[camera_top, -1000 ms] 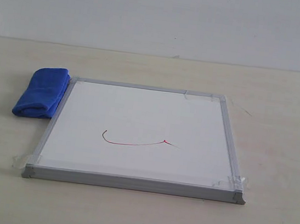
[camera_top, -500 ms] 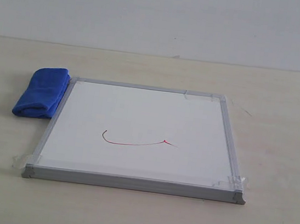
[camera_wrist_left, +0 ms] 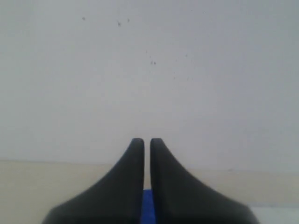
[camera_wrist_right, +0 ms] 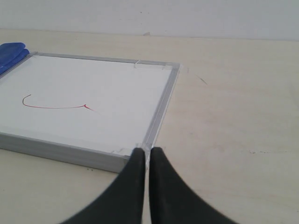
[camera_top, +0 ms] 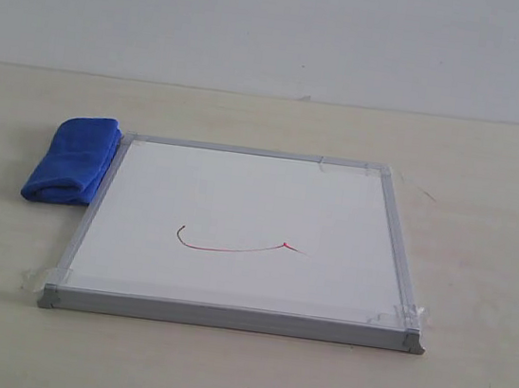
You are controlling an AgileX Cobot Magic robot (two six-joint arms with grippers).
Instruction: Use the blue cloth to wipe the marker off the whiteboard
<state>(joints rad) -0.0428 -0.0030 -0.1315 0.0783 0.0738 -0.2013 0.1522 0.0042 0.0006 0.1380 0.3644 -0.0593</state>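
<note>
Flat square whiteboard (camera_top: 252,179) on a pale beige desk (camera_top: 483,243), with a plain light wall (camera_top: 282,25) behind. Silver-grey metal frame, grey caps on the near corners, wrinkled clear tape (camera_top: 398,317) across the corners. White surface smooth and faintly glossy.

Near the middle of the board, a little toward the near edge, the marker (camera_top: 233,249): a thin red line in a shallow curve, hooked at the left end, with a small kink and a faint tail at the right. A drawn stroke only, not readable as letters or figures.

Blue cloth (camera_top: 72,162) on the desk by the far left corner of the board, touching the outside of the frame. Soft, thick, bright royal blue, folded into a rectangular pad. Off the white surface and well apart from the marker.

Left gripper (camera_wrist_left: 146,142): two dark, smooth, curved fingers drawn together to a hairline slit, nothing between them. Mostly wall beyond, a strip of desk, a sliver of blue low down behind the fingers.

Right gripper (camera_wrist_right: 146,151): likewise closed to a thin slit and holding nothing, tips pointing at the near right taped corner of the board. Short dark scratch (camera_wrist_right: 201,80) on the desk off the far right corner.
</note>
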